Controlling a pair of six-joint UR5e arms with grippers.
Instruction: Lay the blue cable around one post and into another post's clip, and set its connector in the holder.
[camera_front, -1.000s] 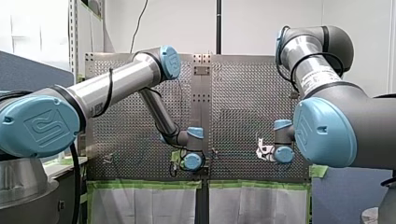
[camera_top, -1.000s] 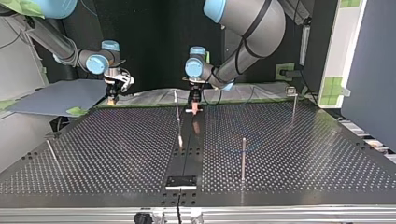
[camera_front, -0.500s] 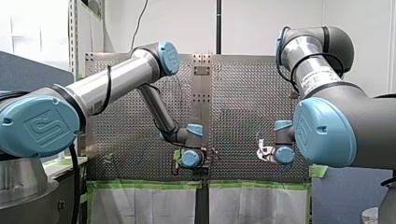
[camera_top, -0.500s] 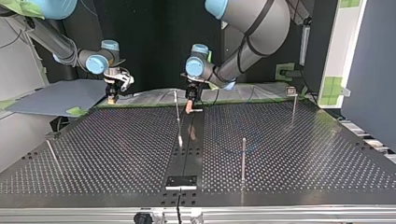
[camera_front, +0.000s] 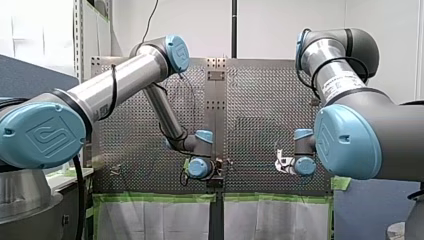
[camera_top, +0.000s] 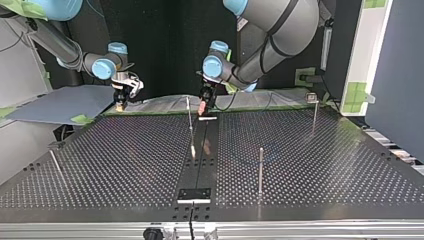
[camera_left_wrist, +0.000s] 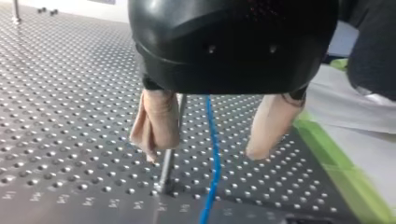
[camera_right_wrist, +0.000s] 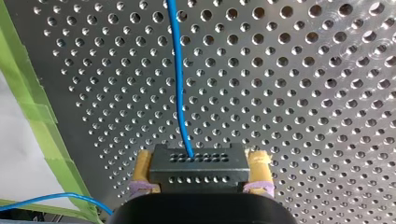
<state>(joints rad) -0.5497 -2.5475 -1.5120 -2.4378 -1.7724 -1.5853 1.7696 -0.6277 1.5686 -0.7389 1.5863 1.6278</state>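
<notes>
Early, I judge: my right gripper (camera_top: 120, 105), upper left of the top view, clamps the connector (camera_right_wrist: 198, 168); my left gripper (camera_left_wrist: 201, 155) gapes astride the blue cable (camera_left_wrist: 213, 135).

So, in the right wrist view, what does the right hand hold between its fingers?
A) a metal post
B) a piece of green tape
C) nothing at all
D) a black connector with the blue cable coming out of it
D: the right hand presses on both sides of the black connector, and the blue cable runs out of the connector's face, ahead of the hand.
</notes>
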